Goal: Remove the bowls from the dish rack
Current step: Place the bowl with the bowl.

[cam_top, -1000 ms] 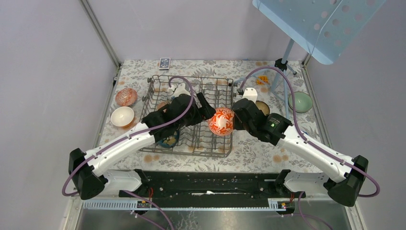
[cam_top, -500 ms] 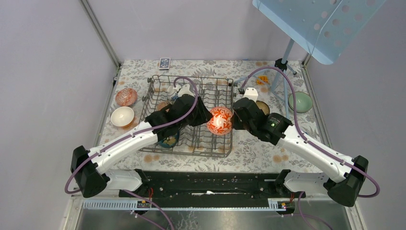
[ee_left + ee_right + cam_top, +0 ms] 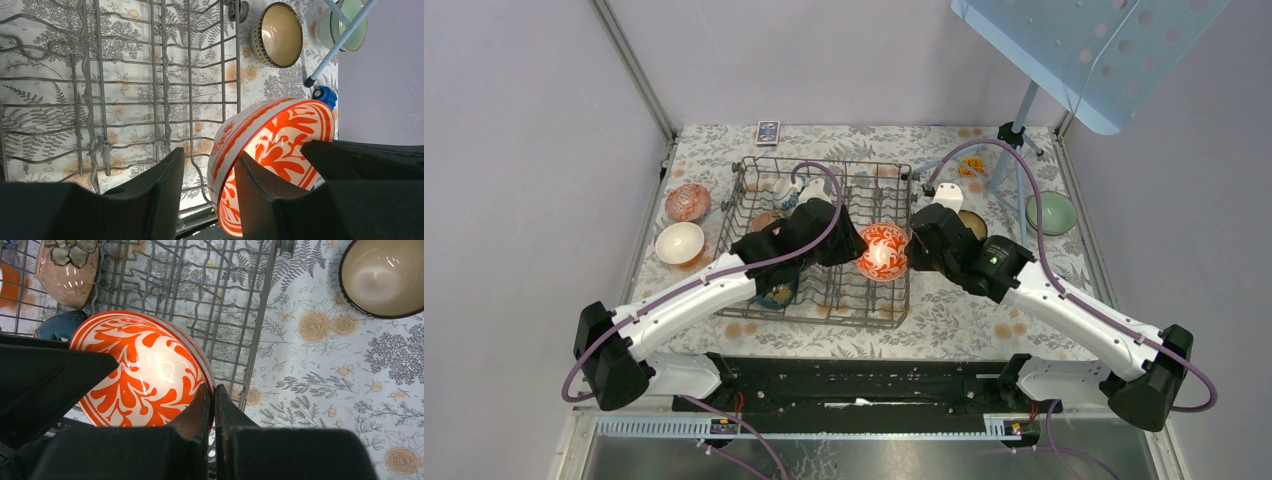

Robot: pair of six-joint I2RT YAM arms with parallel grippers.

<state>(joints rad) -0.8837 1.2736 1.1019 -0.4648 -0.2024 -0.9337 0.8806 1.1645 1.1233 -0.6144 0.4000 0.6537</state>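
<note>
**A:** Two claws on one bowl now. Is that new?

**B:** It is. The left claw has come in from the side and narrowed from wide to about half. It now sits astride the rim of the orange bowl. A strip of bench shows between its outer finger and the bowl's wall, so I cannot tell whether it pinches yet. The right claw is clamped thin on the opposite rim, as before.

**A:** Meaning?

**B:** A hand-over, I judge. The bowl hangs between the claws, lifted out, with the right part of the dish rack just below them. It is not yet set down.

**A:** Which way does it point?

**B:** The patterned face, likely the mouth, is turned upward at a tilt. The bowl is round, so it has no long axis. The line across the rim from claw to claw runs left to right.
</note>
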